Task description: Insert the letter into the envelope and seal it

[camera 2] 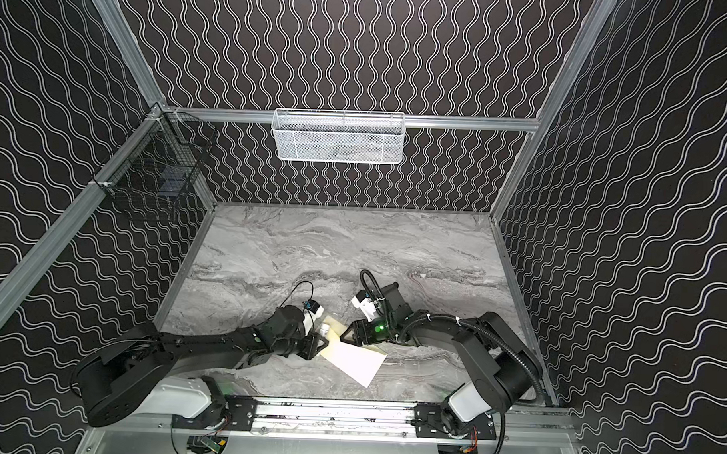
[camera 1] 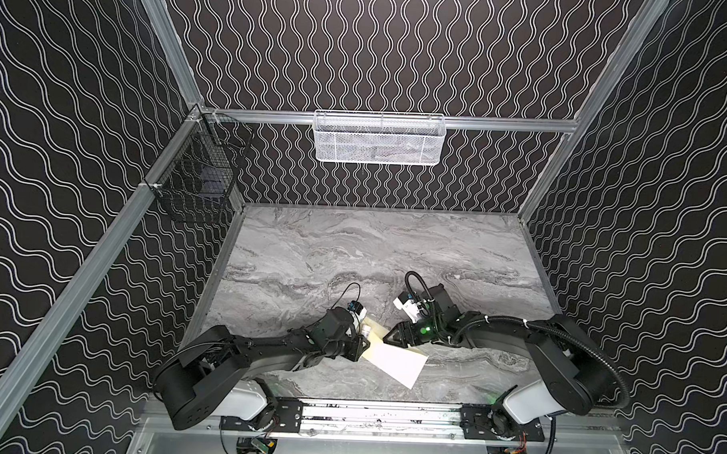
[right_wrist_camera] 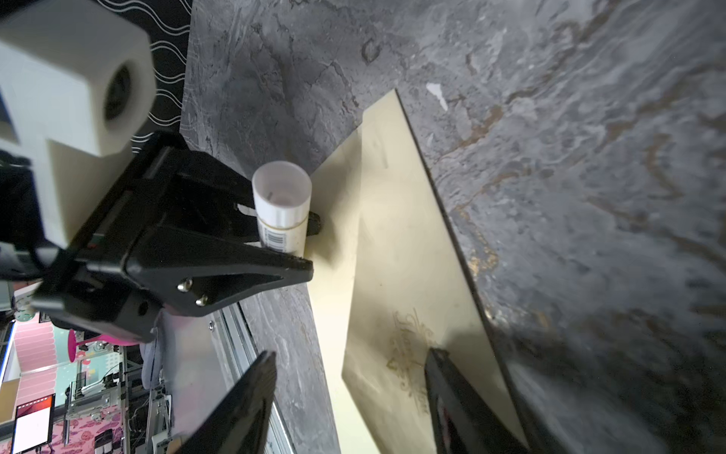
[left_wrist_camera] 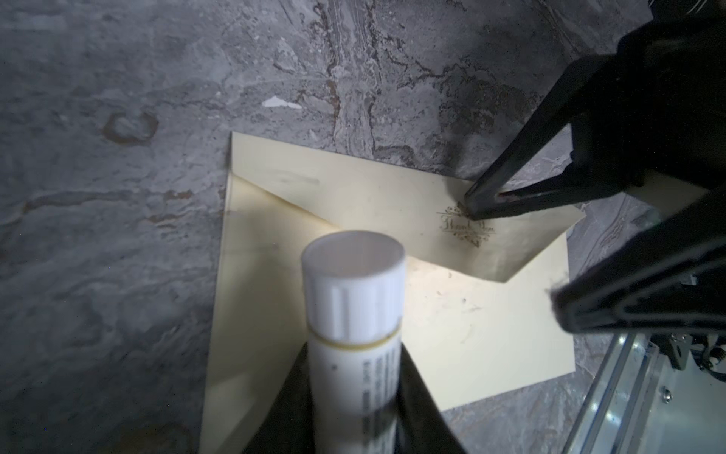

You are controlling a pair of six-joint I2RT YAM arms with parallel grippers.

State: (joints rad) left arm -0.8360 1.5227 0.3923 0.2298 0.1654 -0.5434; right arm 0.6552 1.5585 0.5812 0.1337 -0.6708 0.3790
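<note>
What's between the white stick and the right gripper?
Only the flap of the envelope, bare cream paper with a printed mark, lies between the white stick and the right gripper. Left wrist view shows it.

Cream envelope (left_wrist_camera: 471, 334), gold ornamental mark (left_wrist_camera: 465, 228); white stick (left_wrist_camera: 353, 314); grey marbled table (camera 1: 352, 252); black walls (camera 1: 380, 50), white wavy lines

**Grey marble table, one envelope on it**

We see a table (camera 1: 352, 252) (camera 2: 311, 243) with a grey, marbled top, fenced along its front edge by a metal rail (camera 1: 372, 415). Lying directly on it, near that front edge, is a cream envelope (left_wrist_camera: 471, 334) (right_wrist_camera: 393, 236) (camera 1: 378, 334), set at a slant to the rail. Its pointed flap is turned over the body. A small white scrap (left_wrist_camera: 281, 103) (right_wrist_camera: 438, 94) lies on the bare marble just beyond the envelope.
</note>
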